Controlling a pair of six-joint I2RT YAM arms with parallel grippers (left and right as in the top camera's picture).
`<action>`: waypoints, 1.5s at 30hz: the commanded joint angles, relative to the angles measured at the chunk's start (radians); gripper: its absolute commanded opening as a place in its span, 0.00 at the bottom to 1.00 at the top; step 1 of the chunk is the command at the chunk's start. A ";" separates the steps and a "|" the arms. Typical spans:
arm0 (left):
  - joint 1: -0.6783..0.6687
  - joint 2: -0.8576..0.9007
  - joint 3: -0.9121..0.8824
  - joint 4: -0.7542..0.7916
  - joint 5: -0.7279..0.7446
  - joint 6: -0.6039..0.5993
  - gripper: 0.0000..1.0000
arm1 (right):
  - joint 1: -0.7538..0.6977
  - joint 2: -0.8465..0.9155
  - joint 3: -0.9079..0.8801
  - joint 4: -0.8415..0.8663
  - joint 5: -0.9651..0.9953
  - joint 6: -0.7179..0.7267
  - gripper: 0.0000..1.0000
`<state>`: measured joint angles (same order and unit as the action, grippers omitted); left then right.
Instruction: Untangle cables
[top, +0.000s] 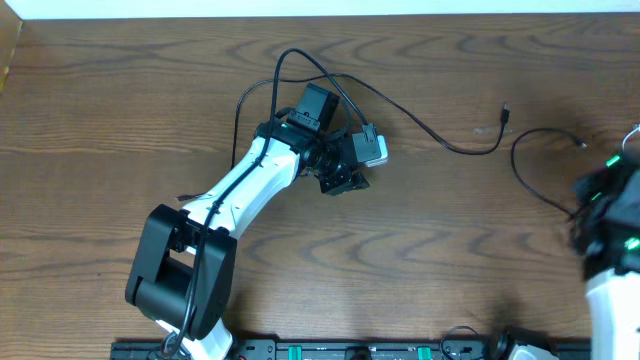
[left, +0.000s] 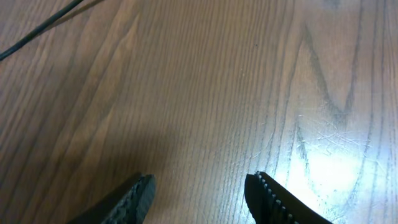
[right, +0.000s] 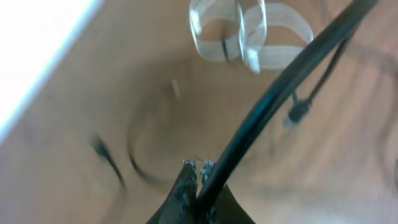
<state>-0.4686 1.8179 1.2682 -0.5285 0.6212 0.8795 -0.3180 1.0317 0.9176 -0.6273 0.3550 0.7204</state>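
One long black cable (top: 440, 142) loops behind my left wrist and runs right to a small plug (top: 505, 110); a stretch of it crosses the top left of the left wrist view (left: 37, 28). My left gripper (left: 199, 186) is open and empty, low over bare wood at mid-table (top: 345, 178). A second black cable (top: 522, 172) curves at the right towards my right arm (top: 610, 205). My right gripper (right: 198, 165) is shut, with this black cable (right: 273, 99) running out of its jaws up to the right. Clear plastic rings stand beyond it, blurred.
The wooden table's far edge (top: 320, 14) meets a white wall. A black rail (top: 350, 350) with the arm bases runs along the near edge. The left arm (top: 240, 195) lies diagonally across the left-centre of the table.
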 joint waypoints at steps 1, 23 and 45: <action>-0.002 0.008 0.005 -0.007 -0.005 -0.002 0.53 | -0.067 0.106 0.158 0.035 0.051 -0.087 0.01; -0.002 0.008 0.005 -0.010 -0.005 -0.002 0.52 | -0.331 1.070 1.117 -0.291 -0.031 -0.230 0.04; -0.002 0.008 0.005 -0.009 -0.005 -0.024 0.53 | -0.282 1.055 1.099 -0.821 -0.302 0.090 0.99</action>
<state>-0.4686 1.8179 1.2682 -0.5346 0.6212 0.8642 -0.6224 2.1067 2.0167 -1.3952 0.0891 0.6651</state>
